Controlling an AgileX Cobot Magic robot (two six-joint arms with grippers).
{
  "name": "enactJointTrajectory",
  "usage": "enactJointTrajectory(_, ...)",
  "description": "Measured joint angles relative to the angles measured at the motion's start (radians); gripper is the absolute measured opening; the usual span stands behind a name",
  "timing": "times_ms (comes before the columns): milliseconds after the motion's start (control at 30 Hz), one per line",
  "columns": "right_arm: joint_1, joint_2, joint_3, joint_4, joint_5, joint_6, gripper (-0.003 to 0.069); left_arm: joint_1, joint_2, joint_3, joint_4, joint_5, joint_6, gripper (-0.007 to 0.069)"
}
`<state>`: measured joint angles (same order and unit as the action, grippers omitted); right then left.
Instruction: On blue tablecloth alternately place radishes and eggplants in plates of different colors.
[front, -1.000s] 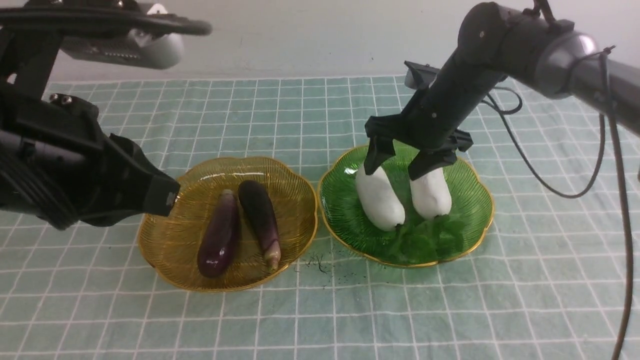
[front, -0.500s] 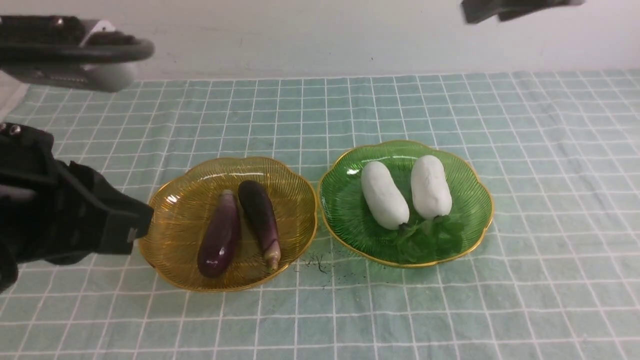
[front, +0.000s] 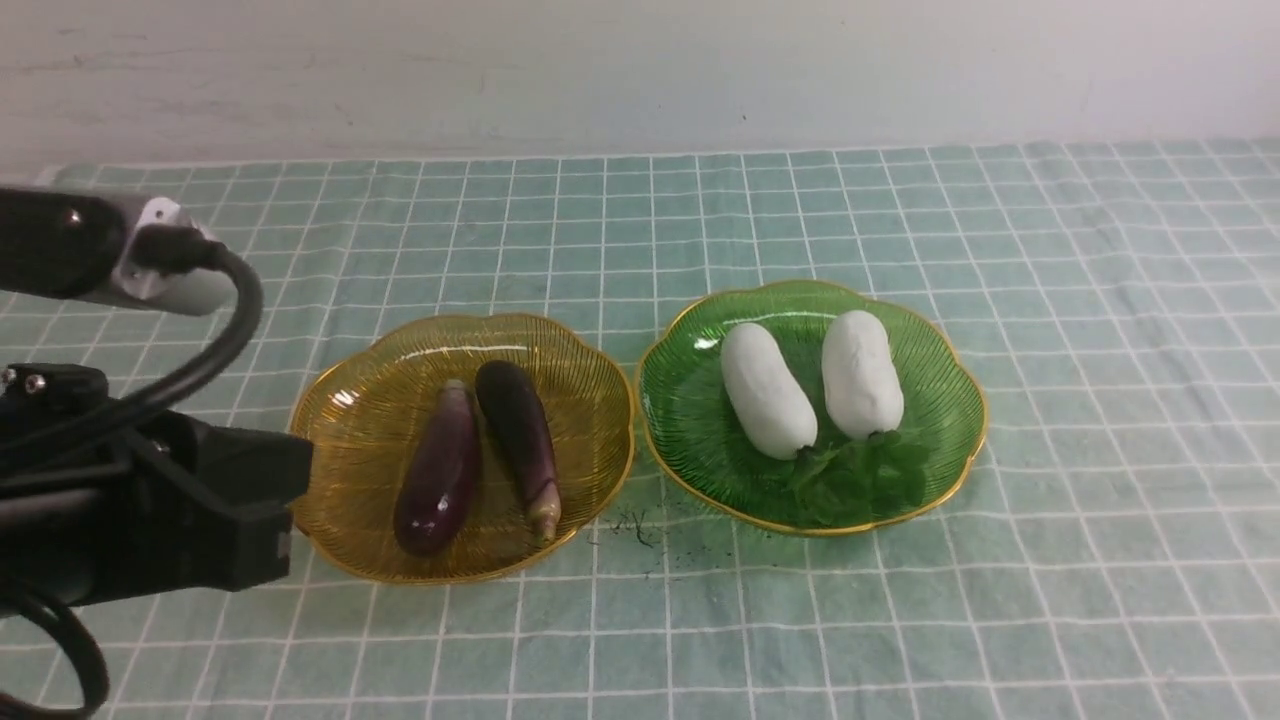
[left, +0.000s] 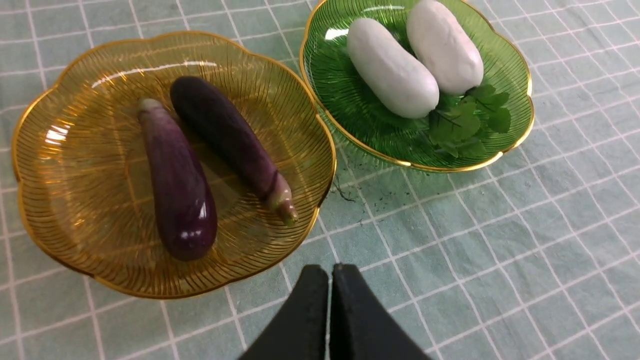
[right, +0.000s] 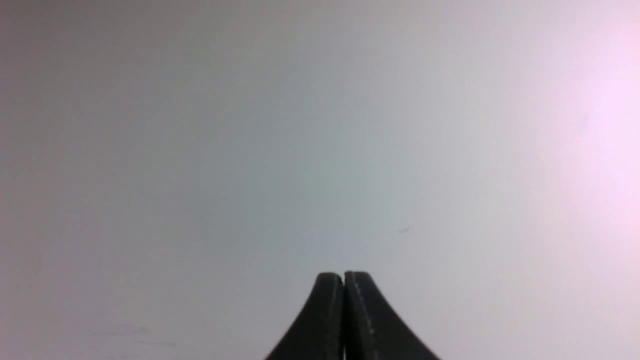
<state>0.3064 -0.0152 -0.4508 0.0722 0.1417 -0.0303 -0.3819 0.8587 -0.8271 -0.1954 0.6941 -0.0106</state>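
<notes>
Two dark purple eggplants (front: 437, 470) (front: 518, 430) lie side by side in the amber-yellow plate (front: 350, 420) on the blue tablecloth (front: 900, 620). To its right, in the green plate (front: 680, 400), rest two white radishes (front: 767, 392) (front: 861, 373), leafy tufts toward the near rim. My left gripper (left: 330, 270) is shut and empty, hovering over the cloth just off the amber plate's near rim; the front view shows it (front: 285, 500) at the plate's left edge. The right gripper (right: 343, 275) is shut on nothing, faces a blank wall, and is outside the front view.
Dark crumbs and a small thread (front: 635, 525) lie on the cloth between the two plates' near edges. A pale wall (front: 640, 70) runs behind the table. My left arm's body and cable (front: 120, 400) fill the front view's lower left.
The right arm rose from over the radishes in the green plate and left the front view, its jaws going from open to shut. The left arm drew back to the lower left.
</notes>
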Motion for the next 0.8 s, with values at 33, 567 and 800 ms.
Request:
enactJointTrajectory(33, 0.000, -0.003, 0.004, -0.004, 0.011, 0.000, -0.0013, 0.000, 0.004, 0.000, -0.004, -0.002, 0.000, -0.0008)
enactJointTrajectory(567, -0.001, -0.002, 0.012, -0.046, 0.049, 0.000, -0.0013, 0.000, -0.408, 0.134, 0.021, -0.081, 0.082, -0.0008)
enactJointTrajectory(800, -0.001, -0.002, 0.012, -0.046, 0.050, 0.000, -0.0013, 0.000, -0.577, 0.218, 0.022, -0.093, 0.083, -0.0008)
